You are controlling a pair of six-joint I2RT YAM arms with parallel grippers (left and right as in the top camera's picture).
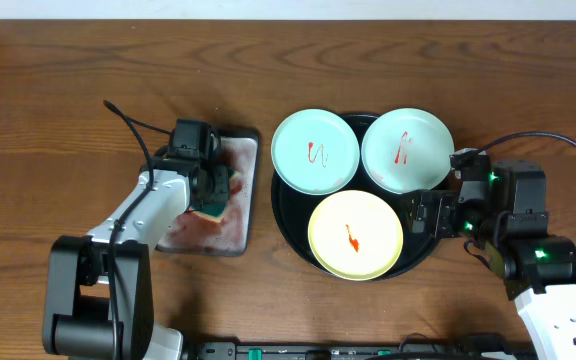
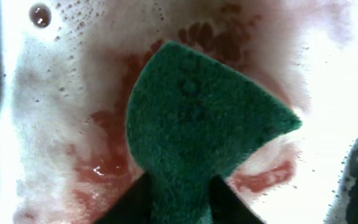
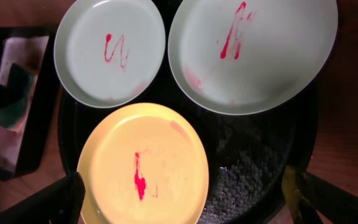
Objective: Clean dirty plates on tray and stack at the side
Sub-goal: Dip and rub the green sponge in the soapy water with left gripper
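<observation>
The plates (image 1: 356, 235) in the tray (image 1: 286, 225) (mint at eleven and one o'clock, yellow at six) look light, stiff and slick, so pinch a rim with the right end effector (image 3: 184, 193), now spread wide, while the left end effector (image 1: 212, 192) is clamped on the sponge (image 2: 204, 118).

My left arm (image 1: 153, 205) has a long white part with round black joints and a chunky black base (image 1: 88, 295). A thin cable (image 1: 126, 120), black too, loops out near its top. My right arm (image 1: 528, 250) is made of boxy black blocks, with a white part lower down. Little green lights (image 1: 490, 178) glow on it. A long cable (image 1: 538, 135), also black, curves above it. My right fingers (image 3: 48, 202) look dark and flat.
</observation>
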